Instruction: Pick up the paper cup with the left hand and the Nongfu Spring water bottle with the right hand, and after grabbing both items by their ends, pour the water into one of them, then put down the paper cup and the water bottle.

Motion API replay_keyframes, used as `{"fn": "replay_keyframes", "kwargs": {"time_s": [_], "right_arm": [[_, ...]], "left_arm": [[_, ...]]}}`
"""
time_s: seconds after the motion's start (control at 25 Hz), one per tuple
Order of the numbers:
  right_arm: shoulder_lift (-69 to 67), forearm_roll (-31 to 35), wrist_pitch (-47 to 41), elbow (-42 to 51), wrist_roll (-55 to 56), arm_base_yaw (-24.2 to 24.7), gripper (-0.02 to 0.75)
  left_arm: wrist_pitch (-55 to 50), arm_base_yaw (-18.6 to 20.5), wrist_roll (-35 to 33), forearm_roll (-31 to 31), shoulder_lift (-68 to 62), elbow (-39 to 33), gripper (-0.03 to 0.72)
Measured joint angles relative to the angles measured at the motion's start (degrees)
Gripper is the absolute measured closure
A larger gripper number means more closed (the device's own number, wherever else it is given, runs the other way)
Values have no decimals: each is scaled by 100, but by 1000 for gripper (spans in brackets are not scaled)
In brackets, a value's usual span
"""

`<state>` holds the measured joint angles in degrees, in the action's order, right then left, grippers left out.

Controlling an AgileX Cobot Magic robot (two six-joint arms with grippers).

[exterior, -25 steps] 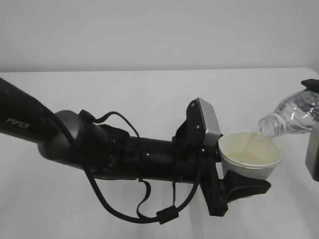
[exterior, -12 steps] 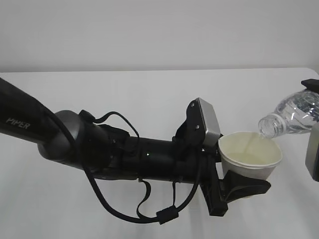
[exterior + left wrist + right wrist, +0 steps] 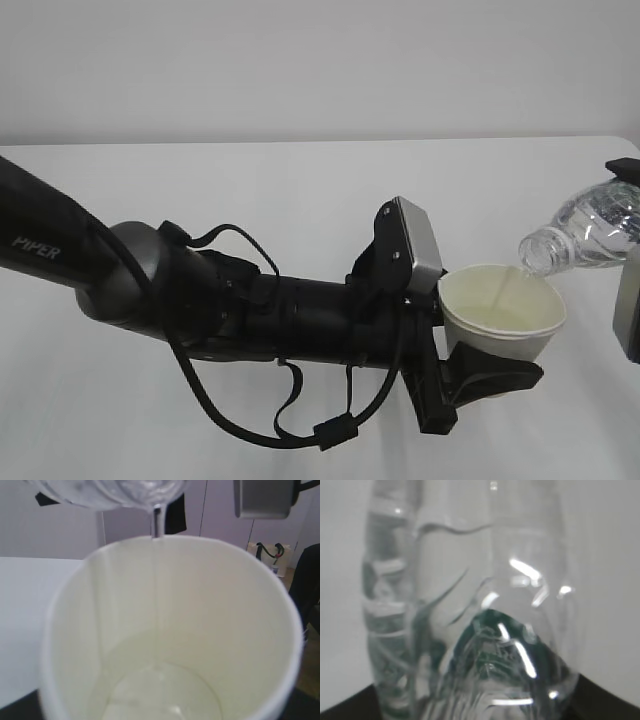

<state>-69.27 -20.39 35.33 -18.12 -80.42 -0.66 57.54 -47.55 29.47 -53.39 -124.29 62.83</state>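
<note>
My left gripper (image 3: 497,352) is shut on the paper cup (image 3: 502,318), which it holds upright above the table with a black finger (image 3: 492,377) under its lower wall. The Nongfu Spring water bottle (image 3: 590,232) is tipped mouth-down over the cup's far rim. A thin stream of water (image 3: 506,289) runs into the cup. In the left wrist view the cup (image 3: 225,610) fills the frame, the stream (image 3: 156,525) falls from the bottle (image 3: 110,492), and water (image 3: 160,695) lies in the bottom. My right gripper (image 3: 480,711) is shut on the bottle (image 3: 470,580) near its base.
The white table (image 3: 250,200) stretches below both arms, with a plain grey wall behind. My left arm and its looped cables (image 3: 250,310) cross the lower left. The right wrist's grey block (image 3: 628,310) sits at the right edge. A bag (image 3: 270,555) stands in the background.
</note>
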Motion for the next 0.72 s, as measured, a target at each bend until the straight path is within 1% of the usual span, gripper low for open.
{"fn": "replay_keyframes", "kwargs": {"time_s": [0.72], "right_arm": [[0,0,0,0,-88,0,337]], "left_arm": [[0,0,0,-43,0,0,225]]}}
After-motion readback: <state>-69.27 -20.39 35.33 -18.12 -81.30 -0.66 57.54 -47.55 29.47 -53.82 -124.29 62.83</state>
